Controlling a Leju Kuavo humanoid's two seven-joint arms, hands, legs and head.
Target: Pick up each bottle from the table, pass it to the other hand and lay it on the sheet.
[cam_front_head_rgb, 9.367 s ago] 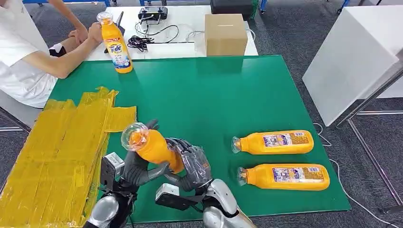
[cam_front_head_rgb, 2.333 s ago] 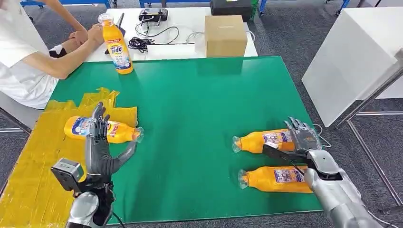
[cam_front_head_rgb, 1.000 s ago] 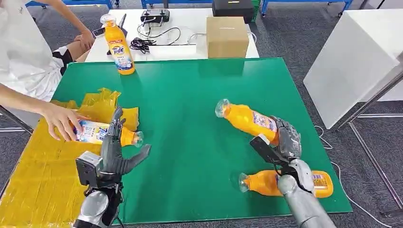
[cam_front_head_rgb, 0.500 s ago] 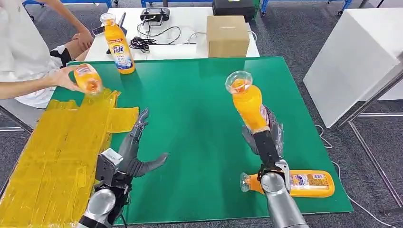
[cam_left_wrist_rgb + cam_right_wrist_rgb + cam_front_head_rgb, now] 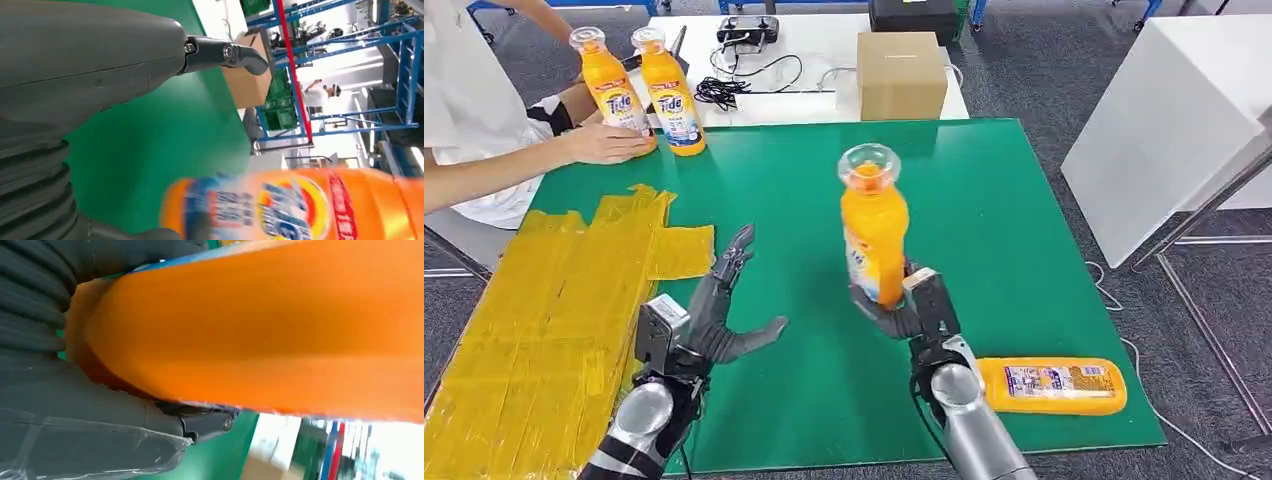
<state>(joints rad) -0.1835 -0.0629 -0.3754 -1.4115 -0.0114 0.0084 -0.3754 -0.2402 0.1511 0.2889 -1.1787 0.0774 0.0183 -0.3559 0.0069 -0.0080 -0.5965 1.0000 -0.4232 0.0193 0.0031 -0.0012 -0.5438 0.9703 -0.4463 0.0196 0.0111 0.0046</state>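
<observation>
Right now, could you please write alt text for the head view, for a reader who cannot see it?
The right hand holds an orange bottle upright over the green table, facing the open left hand. Another bottle lies beside the right arm; a person's hand rests by two standing bottles beyond the yellow sheet.

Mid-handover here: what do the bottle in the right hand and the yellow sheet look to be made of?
Bottle: likely smooth glossy plastic, orange with a see-through cap and printed label. Yellow sheet: probably thin plastic film or tape strips; it looks wrinkled, shiny, with overlapping seams and a crumpled far edge.
</observation>
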